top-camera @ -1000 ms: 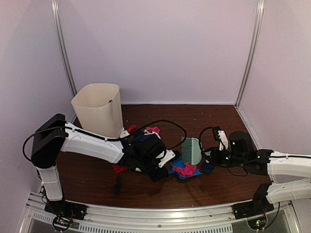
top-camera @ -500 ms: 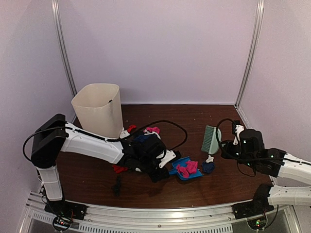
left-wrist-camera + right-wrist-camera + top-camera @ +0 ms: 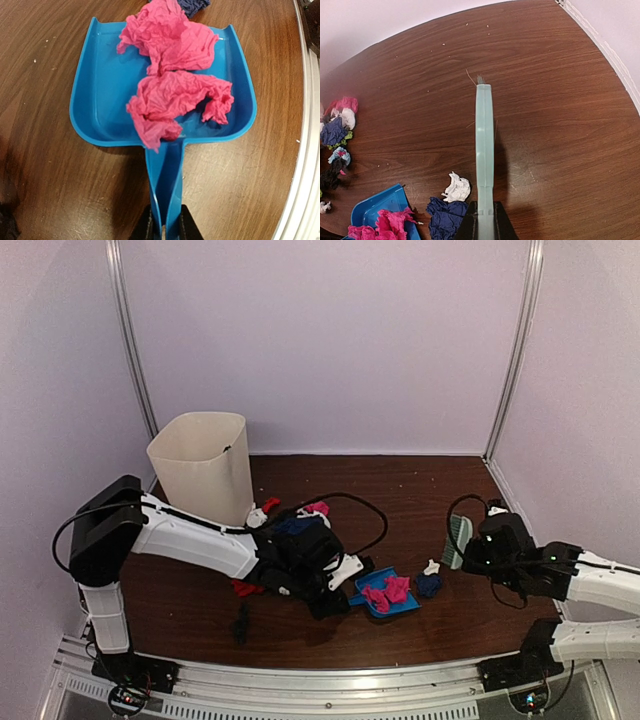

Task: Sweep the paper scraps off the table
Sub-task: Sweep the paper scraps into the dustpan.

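Observation:
Two crumpled pink paper scraps [image 3: 170, 75] lie in the blue dustpan [image 3: 100, 90], which rests flat on the table [image 3: 420, 490]. My left gripper [image 3: 164, 227] is shut on the dustpan's handle. Just right of the pan's mouth lie a dark blue scrap [image 3: 445, 217] and a white scrap [image 3: 456, 188]. My right gripper [image 3: 484, 222] is shut on the pale green brush [image 3: 484, 150], held above the table to the right of these two scraps. From above, the brush [image 3: 457, 540] stands right of the dustpan [image 3: 400, 606]. More scraps [image 3: 337, 130] are heaped at the left.
A cream waste bin [image 3: 203, 465] stands at the back left. Red scraps [image 3: 245, 587] and a black one [image 3: 241, 620] lie by the left arm. A black cable [image 3: 350, 502] loops over the middle. The metal rail [image 3: 320, 675] runs along the front.
My right arm has carried the brush from beside the dustpan's mouth out to the right, turning it edge-on. The dustpan has hardly moved, with the pink scraps inside.

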`<state>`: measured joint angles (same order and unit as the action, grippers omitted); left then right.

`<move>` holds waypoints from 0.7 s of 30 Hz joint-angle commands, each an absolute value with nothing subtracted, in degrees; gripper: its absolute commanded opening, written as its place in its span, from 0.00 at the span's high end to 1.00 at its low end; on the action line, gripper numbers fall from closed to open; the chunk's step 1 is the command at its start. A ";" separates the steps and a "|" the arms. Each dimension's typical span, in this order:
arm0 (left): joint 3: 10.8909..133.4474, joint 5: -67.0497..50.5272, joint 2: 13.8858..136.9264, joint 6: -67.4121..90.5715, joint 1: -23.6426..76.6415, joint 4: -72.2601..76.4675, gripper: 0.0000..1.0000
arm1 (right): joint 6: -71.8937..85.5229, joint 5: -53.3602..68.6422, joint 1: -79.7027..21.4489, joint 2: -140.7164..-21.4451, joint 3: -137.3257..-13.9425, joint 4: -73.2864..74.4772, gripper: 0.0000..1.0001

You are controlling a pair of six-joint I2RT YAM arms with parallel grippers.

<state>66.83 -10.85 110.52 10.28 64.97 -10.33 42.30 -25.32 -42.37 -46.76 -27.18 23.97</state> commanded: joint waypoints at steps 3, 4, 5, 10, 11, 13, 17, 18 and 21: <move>69.00 -12.61 112.77 9.54 65.13 -9.14 1.00 | 41.57 -19.95 -42.23 -49.37 -27.55 23.29 1.00; 69.19 -12.50 112.92 9.75 65.13 -9.14 1.00 | 41.75 -18.86 -42.25 -50.08 -27.61 23.56 1.00; 69.44 -12.37 113.21 9.90 65.13 -9.14 1.00 | 41.80 -17.98 -42.28 -50.82 -27.76 23.82 1.00; 70.67 -12.19 114.12 10.26 65.13 -9.31 1.00 | 42.23 -14.35 -42.96 -53.24 -28.21 23.65 1.00; 70.93 -12.05 114.37 10.28 65.12 -9.51 1.00 | 42.06 -13.66 -43.13 -53.21 -28.17 23.25 1.00; 71.32 -11.72 114.70 10.28 65.10 -9.78 1.00 | 41.70 -11.92 -43.44 -52.95 -28.04 22.45 1.00; 71.78 -10.89 115.01 10.38 65.13 -9.83 1.00 | 40.58 -8.90 -43.84 -52.31 -27.82 21.15 1.00; 71.93 -10.56 114.99 10.46 65.13 -9.84 1.00 | 40.15 -7.99 -43.91 -52.24 -27.61 20.77 1.00; 72.14 -9.90 115.03 10.55 65.10 -9.81 1.00 | 39.30 -6.19 -43.95 -52.20 -27.11 19.70 1.00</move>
<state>70.70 -11.09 114.13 10.35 64.99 -10.48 41.01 -11.05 -43.44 -52.60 -27.18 20.32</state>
